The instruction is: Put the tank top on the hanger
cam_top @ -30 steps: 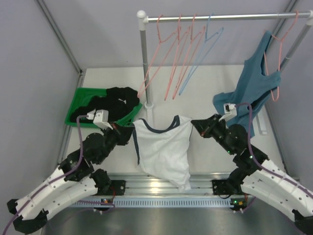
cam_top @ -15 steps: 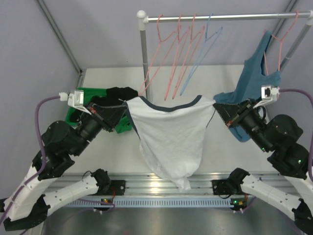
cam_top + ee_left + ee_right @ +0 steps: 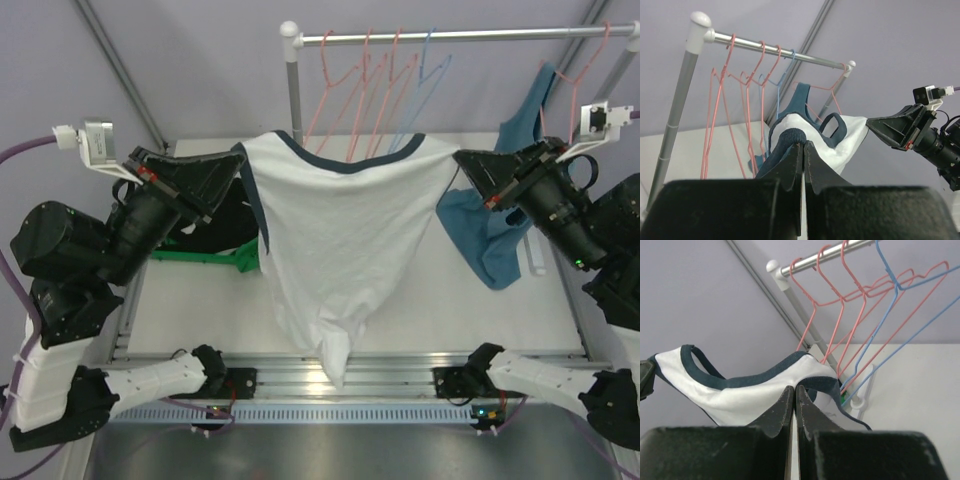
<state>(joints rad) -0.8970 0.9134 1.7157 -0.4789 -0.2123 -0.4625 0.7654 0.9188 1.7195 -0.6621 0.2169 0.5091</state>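
The tank top [image 3: 340, 230] is held spread in the air between the two grippers, its navy neckline stretched from one to the other and its body hanging to a bunched end below them. The left gripper [image 3: 236, 166] is clamped on one shoulder strap, its fingers pressed together over the navy trim. The right gripper [image 3: 460, 160] is pinched on the other strap likewise, with white cloth and trim caught between its closed fingers. The hanger [image 3: 887, 265] is hung on the rail [image 3: 480, 33] just beyond and above the grippers, nearer the right one; its lower part is hidden behind the tank top, so whether cloth touches it cannot be told. Pink hangers [image 3: 350, 90] are hung beside it, toward the left gripper. A teal top [image 3: 495, 235] is hung from the rail behind the right gripper, and black garments [image 3: 225, 215] in a green bin [image 3: 190, 255] are seen beneath the left one.
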